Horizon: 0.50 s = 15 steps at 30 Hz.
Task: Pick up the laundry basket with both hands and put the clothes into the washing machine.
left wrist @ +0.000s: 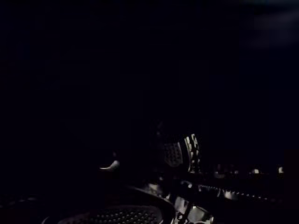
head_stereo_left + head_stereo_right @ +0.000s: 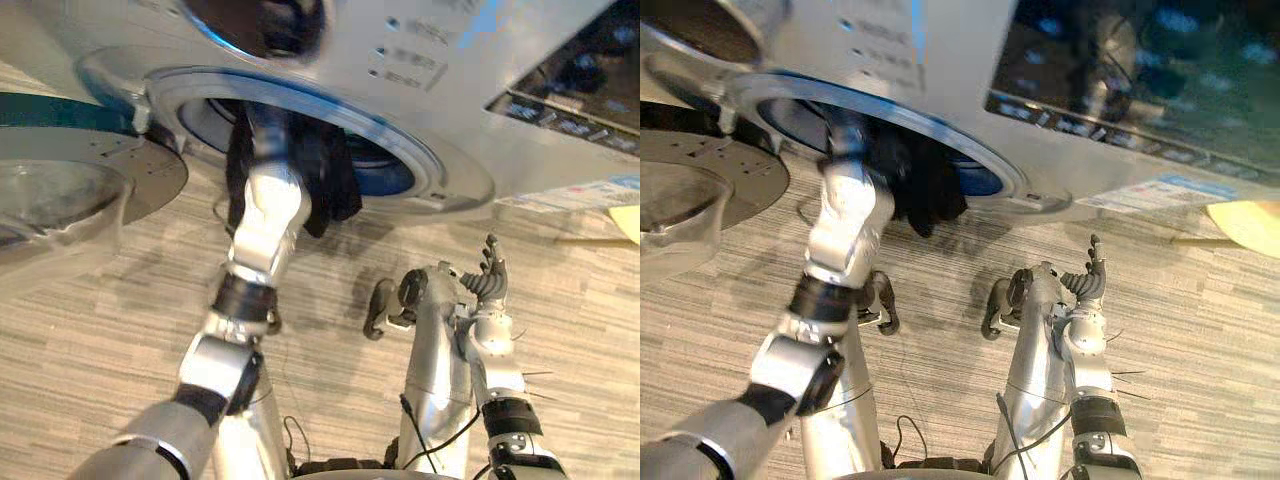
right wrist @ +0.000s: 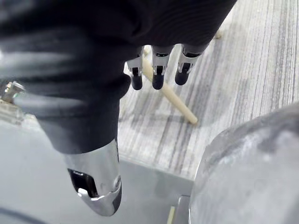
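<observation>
– Clothes, where are they at this moment?

– Dark clothes (image 2: 335, 185) hang in the round opening (image 2: 440, 170) of the washing machine (image 2: 450, 60). One part is inside the drum and one part falls out over the lower edge of the ring. The door (image 2: 60, 170) of the machine stands wide open on the robot's left side.

– And the left hand, does it hold them?

– The left arm (image 2: 265, 225) reaches straight into the opening, with the dark cloth on both sides of it. The left hand itself is hidden inside, behind the cloth, so I cannot tell if its fingers are closed or not. The left wrist view is almost black; I see there some glints on perforated metal of the drum (image 1: 126, 215).

– What about the other one?

– The right hand (image 2: 488, 280) is raised in the air below the machine, well apart from the clothes. Its fingers (image 3: 158, 77) are relaxed and point upward, and it holds nothing. Under it is the striped floor (image 2: 100, 330), where a pale wooden stick (image 3: 170, 95) lies.
</observation>
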Motion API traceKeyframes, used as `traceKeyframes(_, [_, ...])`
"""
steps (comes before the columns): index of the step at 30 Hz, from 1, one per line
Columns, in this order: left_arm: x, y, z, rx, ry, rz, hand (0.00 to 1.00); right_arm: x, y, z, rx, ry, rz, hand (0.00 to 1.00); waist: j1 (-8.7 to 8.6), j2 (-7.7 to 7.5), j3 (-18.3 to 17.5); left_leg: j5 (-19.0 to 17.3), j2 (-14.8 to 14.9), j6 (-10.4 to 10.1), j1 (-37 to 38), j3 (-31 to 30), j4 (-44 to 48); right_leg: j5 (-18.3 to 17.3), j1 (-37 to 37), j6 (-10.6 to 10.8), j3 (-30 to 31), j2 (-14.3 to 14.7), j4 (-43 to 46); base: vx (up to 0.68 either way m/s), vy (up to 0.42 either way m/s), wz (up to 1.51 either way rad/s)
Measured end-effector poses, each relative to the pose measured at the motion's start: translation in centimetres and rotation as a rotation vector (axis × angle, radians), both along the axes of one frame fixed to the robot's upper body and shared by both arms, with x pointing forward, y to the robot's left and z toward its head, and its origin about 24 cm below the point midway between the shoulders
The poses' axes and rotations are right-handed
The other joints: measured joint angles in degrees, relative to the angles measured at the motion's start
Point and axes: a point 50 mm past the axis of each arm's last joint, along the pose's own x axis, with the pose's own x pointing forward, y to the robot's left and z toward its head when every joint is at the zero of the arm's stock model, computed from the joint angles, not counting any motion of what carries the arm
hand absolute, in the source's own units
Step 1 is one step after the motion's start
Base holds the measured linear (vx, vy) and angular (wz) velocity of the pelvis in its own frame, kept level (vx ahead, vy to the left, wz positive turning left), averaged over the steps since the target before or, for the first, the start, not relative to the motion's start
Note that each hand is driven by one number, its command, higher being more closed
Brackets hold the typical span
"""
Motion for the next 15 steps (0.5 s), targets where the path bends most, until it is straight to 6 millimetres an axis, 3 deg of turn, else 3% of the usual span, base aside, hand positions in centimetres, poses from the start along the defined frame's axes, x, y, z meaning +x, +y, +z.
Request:
traceKeyframes(6, [-0.5,0.8,6.5,0.141,-0.17,0.178,1.0,0.1,1.0,0.6,0.058,-0.07,0.012,0.0,-1.52,-1.2,-0.3,0.0,1.5,-0.1,-3.4,-1.1,1.8,0.7,-2.9,-0.4,-0.5,1.5,0.8,0.01,-0.055,-0.14])
traceKeyframes(10, [-1.2,1.5,8.6,0.186,-0.246,0.316,1.0,0.1,1.3,1.1,0.074,-0.118,0.019,0.0,-2.29,-2.17,-0.2,0.1,1.8,-0.1,-5.7,-1.4,2.4,1.3,-5.1,-0.6,-0.8,2.0,0.9,0.02,-0.027,-0.12])
traceKeyframes(11, [-1.4,1.8,9.1,0.197,-0.266,0.355,0.0,0.1,1.3,1.3,0.073,-0.132,0.018,0.0,-2.62,-2.18,-0.2,0.1,1.8,-0.1,-6.4,-1.6,2.5,1.4,-5.6,-0.5,-0.8,2.1,0.9,0.02,-0.016,-0.04])
traceKeyframes(15, [-1.6,2.2,10.0,0.204,-0.284,0.445,0.0,0.0,1.1,1.6,0.072,-0.156,0.005,0.0,-2.74,-2.24,-0.2,0.1,1.7,-0.1,-7.4,-1.8,2.5,1.5,-6.5,-0.4,-0.8,2.0,0.8,0.05,-0.028,-0.01])
